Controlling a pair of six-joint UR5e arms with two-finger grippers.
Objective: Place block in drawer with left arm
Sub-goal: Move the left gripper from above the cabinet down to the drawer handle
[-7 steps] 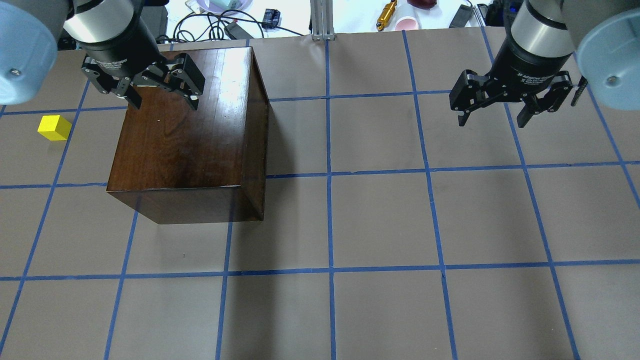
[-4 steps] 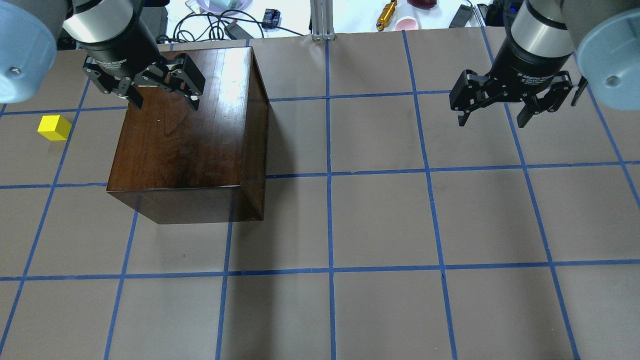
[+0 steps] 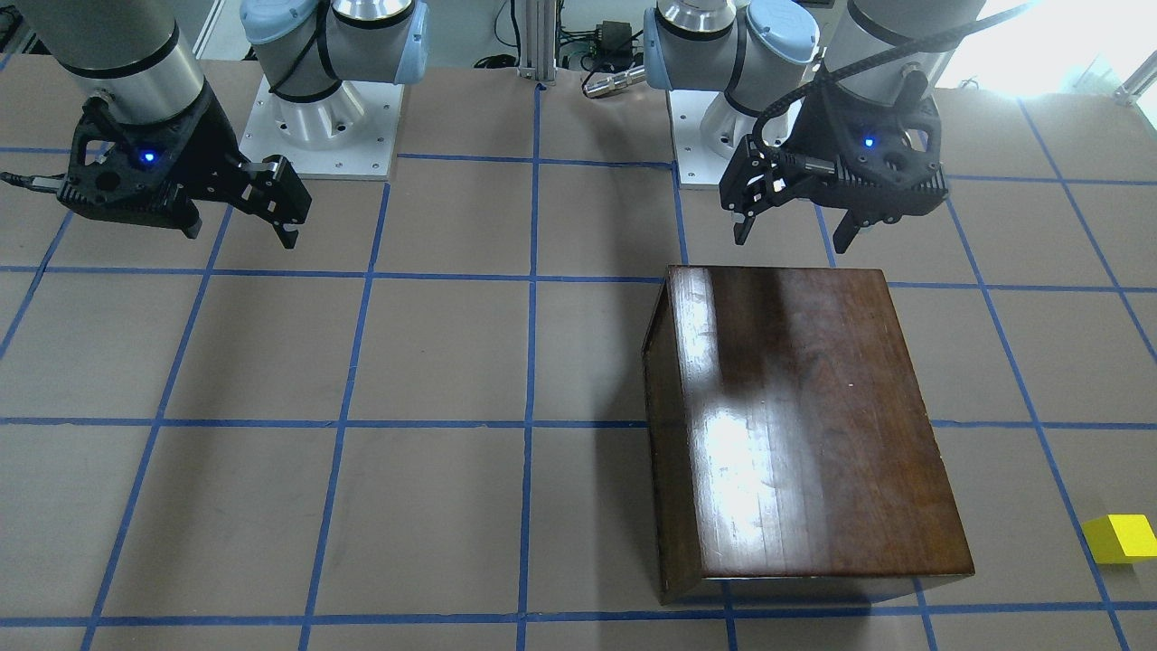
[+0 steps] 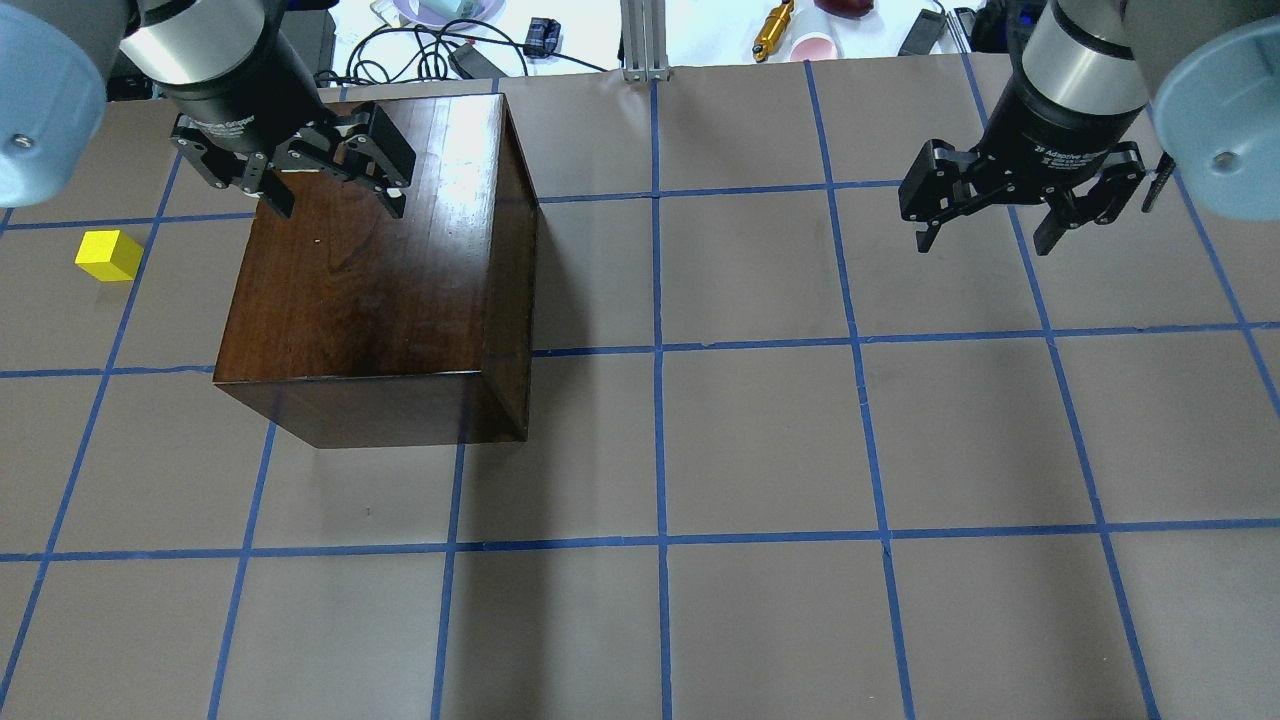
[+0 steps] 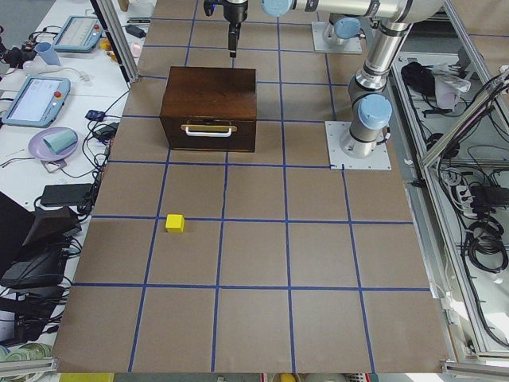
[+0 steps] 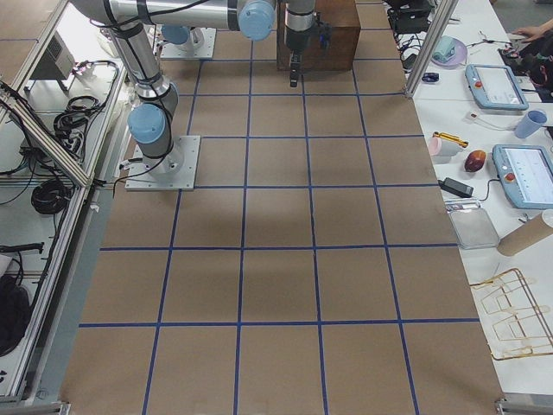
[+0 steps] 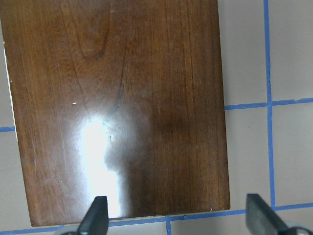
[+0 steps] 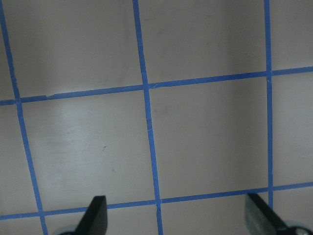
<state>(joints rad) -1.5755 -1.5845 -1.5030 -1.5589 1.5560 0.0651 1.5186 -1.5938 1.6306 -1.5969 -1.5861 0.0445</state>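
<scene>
The yellow block (image 4: 108,255) lies on the table to the left of the dark-brown wooden box (image 4: 380,270), apart from it; it also shows in the front view (image 3: 1121,538). The drawer is shut; its dark front with a pale handle (image 5: 208,130) shows only in the exterior left view. My left gripper (image 4: 335,208) is open and empty, hovering over the box's top toward the end nearest me. In the left wrist view (image 7: 178,223) the box top (image 7: 122,107) fills most of the frame. My right gripper (image 4: 983,245) is open and empty over bare table at the right.
Brown paper with a blue tape grid (image 4: 660,350) covers the table. Cables and small items (image 4: 450,50) lie beyond the far edge. Both arm bases (image 3: 316,117) stand at the robot's side.
My left gripper has shifted slightly to the right over the box top, still open. The block, the box and the right arm have not moved.
</scene>
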